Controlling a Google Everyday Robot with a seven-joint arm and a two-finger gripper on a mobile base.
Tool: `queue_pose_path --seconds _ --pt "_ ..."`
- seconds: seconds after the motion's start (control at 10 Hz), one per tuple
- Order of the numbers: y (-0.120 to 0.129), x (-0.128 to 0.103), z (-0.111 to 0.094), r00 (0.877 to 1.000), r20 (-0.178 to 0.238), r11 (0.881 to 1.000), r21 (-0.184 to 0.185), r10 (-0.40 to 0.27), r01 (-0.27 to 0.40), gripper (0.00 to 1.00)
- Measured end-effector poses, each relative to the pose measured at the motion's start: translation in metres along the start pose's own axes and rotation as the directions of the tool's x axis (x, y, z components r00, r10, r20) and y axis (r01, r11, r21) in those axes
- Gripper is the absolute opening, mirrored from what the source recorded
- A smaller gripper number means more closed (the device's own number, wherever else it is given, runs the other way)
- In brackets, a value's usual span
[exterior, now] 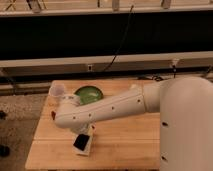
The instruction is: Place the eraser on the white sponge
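red thing: small, left edge of surface, just beside arm elbow
cup: white, upright, back left corner
hand: black and white, over front left of surface; apart or together, cannot tell
bowl: green, behind arm
arm: white, reaches in from right

Lower left of frame: the gripper, at the end of the white arm, is held well above the bare tabletop. Green bowl farther back on the tabletop.
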Motion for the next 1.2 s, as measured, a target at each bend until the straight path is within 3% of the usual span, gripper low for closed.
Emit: queue_pose_path --seconds 0.6,0.9,1.2 --pt "-0.0048 -0.0029 -0.0037 1.000 -0.006 1.000 0.007 -0.011 0.011 0.06" --pt "-0.0072 -0.0045 -0.0027 1.000 -0.010 1.000 0.008 -0.019 0.019 0.26" --pt "-0.0101 -0.0062 -0.0024 1.000 -0.012 1.000 0.010 -0.022 0.023 0.33"
